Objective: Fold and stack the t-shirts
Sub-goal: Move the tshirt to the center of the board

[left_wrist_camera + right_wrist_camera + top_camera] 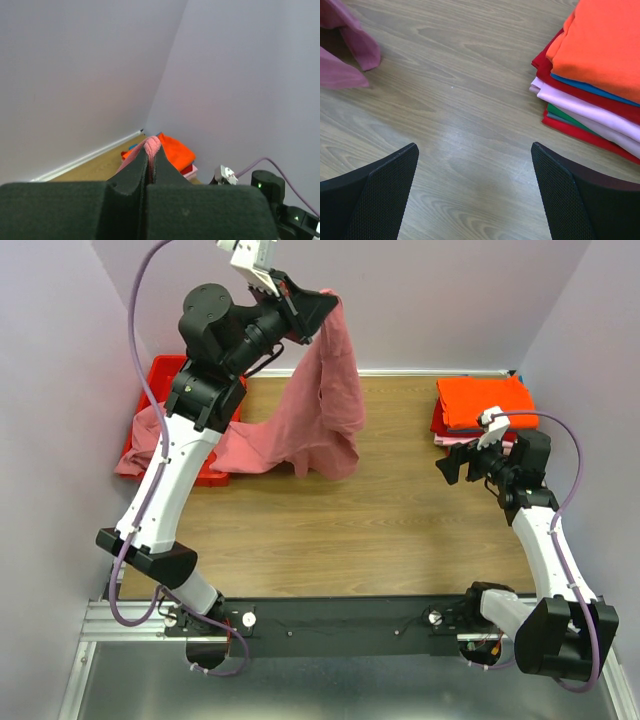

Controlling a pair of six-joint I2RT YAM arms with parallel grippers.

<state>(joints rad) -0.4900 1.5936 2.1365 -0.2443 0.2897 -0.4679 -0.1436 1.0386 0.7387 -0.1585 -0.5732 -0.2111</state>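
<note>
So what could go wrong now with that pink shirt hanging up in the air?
1. The left fingers pinch only a small bunched bit of the pink shirt, so it might slip out and drop in a heap.
2. The shirt's low end lies against the red bin; pulling further could snag it or drag the bin.
3. The open right fingers sit close to the stack of folded shirts and could bump it.
</note>
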